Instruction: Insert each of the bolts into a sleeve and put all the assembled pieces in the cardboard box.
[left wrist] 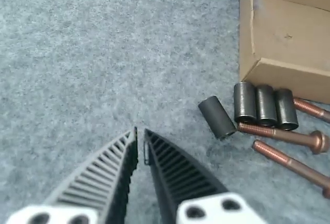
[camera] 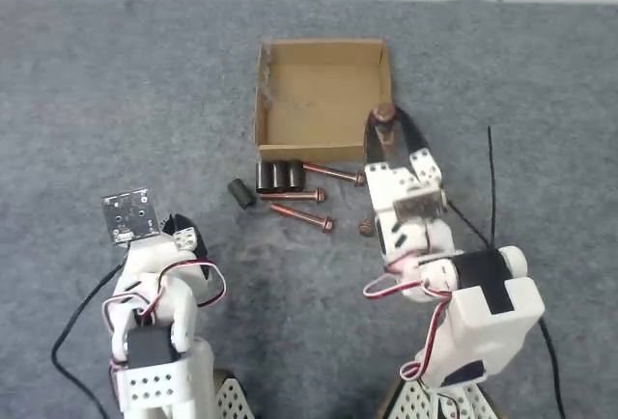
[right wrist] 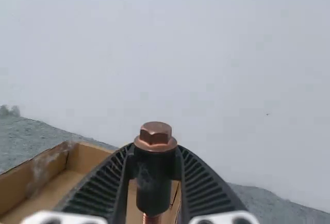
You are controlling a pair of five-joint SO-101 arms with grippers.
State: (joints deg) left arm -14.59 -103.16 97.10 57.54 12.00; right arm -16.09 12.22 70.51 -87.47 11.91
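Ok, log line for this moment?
right end effector: shut on black-sleeved copper bolt over brown cardboard box edge | left end effector: shut, empty

Your high camera looks steeply down over the bench (camera: 97,81), with both arms' bases at its near edge. Your left wrist camera sits close over the left tool (left wrist: 140,131) and faces the bench. It shares the sleeves (left wrist: 265,105) and a corner of the cardboard box (left wrist: 294,79) with the high view. Your right wrist camera looks level past the right tool (right wrist: 154,154), which grips a bolt (right wrist: 155,135), toward the wall (right wrist: 180,43), with the box rim low in its frame.

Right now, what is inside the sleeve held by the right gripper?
A bolt: its hex head sits atop the sleeve in the right gripper, and its thread shows below. The sleeve covers the shank.
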